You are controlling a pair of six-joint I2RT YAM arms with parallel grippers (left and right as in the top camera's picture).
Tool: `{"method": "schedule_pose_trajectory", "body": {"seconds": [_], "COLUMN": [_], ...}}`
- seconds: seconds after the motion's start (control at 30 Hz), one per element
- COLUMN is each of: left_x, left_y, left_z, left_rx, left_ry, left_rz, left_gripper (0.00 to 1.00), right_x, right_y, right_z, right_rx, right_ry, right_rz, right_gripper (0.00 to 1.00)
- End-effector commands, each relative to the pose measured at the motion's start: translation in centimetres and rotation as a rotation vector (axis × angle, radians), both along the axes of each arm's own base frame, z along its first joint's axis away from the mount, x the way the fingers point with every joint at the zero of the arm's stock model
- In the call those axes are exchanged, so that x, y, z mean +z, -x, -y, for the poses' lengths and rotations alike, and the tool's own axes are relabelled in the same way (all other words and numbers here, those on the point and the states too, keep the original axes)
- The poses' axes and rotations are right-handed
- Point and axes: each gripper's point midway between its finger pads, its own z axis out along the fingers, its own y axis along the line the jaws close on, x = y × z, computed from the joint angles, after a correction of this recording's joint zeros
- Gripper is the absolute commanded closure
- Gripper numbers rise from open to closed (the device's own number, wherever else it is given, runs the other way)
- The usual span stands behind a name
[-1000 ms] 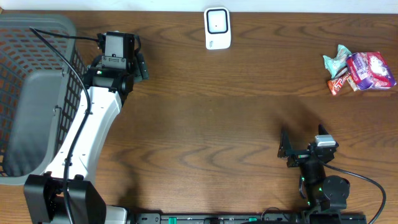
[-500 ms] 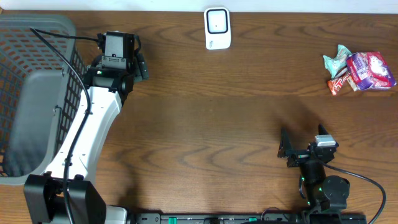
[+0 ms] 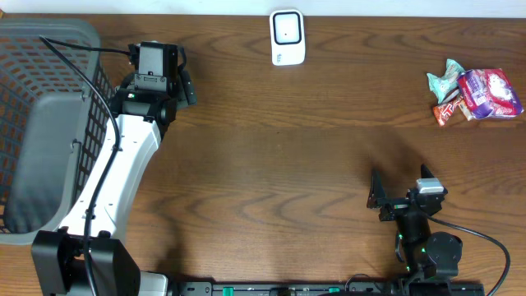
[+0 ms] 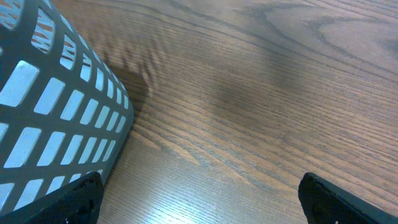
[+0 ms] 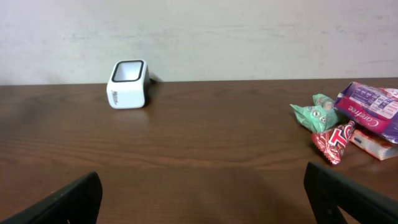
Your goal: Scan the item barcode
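The white barcode scanner stands at the table's far edge, and the right wrist view shows the scanner far ahead on the left. The items are snack packets at the far right: a teal one, a purple and pink one and a red one. My left gripper hovers open beside the basket, with only bare wood between its fingers. My right gripper is open and empty near the front edge, well short of the packets.
A grey mesh basket fills the left end of the table; its wall is close on the left of my left gripper. A pale wall runs behind the table's far edge.
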Motion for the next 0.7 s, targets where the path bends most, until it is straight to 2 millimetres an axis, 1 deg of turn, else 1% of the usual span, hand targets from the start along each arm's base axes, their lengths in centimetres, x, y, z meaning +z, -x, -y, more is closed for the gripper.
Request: {"method": "schedule_pose_trajectory", "body": {"seconds": [0.0, 0.27, 0.37, 0.67], "left_x": [0.21, 0.21, 0.23, 0.14], "left_y": [-0.1, -0.09, -0.12, 0.0], "left_z": [-0.29, -0.31, -0.31, -0.32], "left_rx": [0.0, 0.001, -0.041, -0.042], "left_ry": [-0.017, -0.019, -0.051, -0.053], "left_rz": [0.002, 0.001, -0.013, -0.019], "left_gripper": [0.01, 0.01, 0.01, 0.01], "right_x": [0.05, 0.05, 0.03, 0.04], "right_y": [0.03, 0.03, 0.03, 0.03], "right_z": [0.26, 0.26, 0.26, 0.27], "right_rx": [-0.014, -0.014, -0.014, -0.014], "right_ry": [-0.013, -0.013, -0.013, -0.013], "right_rz": [0.002, 0.002, 0.002, 0.002], "right_gripper": [0.01, 0.01, 0.01, 0.01]}}
